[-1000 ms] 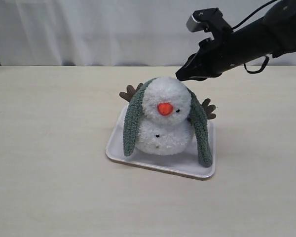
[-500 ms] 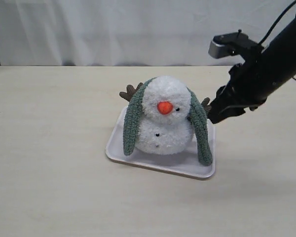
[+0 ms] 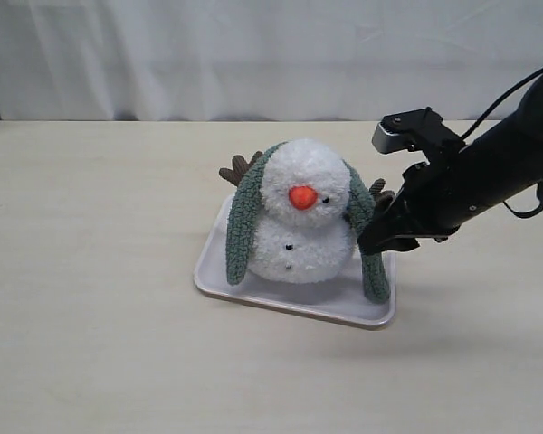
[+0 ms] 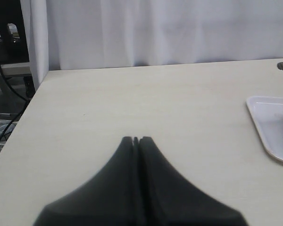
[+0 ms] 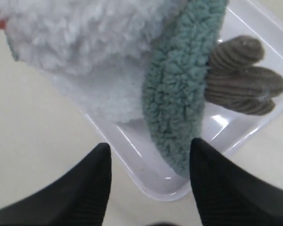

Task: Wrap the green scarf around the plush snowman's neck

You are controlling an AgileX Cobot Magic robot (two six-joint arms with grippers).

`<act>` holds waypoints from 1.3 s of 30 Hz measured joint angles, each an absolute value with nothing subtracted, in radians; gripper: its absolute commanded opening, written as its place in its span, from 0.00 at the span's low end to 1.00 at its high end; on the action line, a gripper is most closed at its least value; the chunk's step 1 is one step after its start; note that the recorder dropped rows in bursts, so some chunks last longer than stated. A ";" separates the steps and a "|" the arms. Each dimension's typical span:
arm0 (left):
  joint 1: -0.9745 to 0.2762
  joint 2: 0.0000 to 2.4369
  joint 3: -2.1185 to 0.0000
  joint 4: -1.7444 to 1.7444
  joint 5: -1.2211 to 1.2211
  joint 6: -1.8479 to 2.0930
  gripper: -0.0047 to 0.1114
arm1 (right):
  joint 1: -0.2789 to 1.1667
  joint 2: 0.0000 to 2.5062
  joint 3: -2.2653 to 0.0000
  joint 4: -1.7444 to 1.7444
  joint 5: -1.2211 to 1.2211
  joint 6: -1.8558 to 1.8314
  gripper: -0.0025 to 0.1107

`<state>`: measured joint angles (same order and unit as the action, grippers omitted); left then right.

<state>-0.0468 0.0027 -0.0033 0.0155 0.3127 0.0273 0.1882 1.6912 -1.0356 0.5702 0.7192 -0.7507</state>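
Grey-green ribbed knit, a single green scarf (image 3: 239, 231) hangs on the one plush snowman (image 3: 300, 237), which stands upright on one white tray (image 3: 285, 306) on the pale table (image 3: 90, 271). The snowman's orange nose (image 3: 301, 197) faces the exterior camera. Two brown twig arms (image 3: 241, 169) stick out behind it, one on each side.

The scarf's long axis runs up one side of the head, passes behind the head ball and comes down the other side. Its two ends hang nearly vertical and splay slightly outward towards the tray. The end on the right of the exterior view reaches lower, almost to the tray's front rim. At the front, the snowman's neck (image 3: 300, 222) shows only white plush.

Only the right gripper is in the exterior view. The right gripper (image 5: 150, 145) is low beside the tray at the scarf's right-hand end. Its jaws stand apart with that end's tip between them, one finger (image 5: 203, 160) just beside the knit, and they clamp nothing. The left gripper (image 4: 136, 139) hovers over bare table well away from the tray, its jaws pressed together and empty.
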 measured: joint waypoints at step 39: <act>-0.047 0.003 -0.003 0.015 0.313 0.027 0.04 | 0.188 1.787 -1.008 0.816 0.781 -0.889 0.06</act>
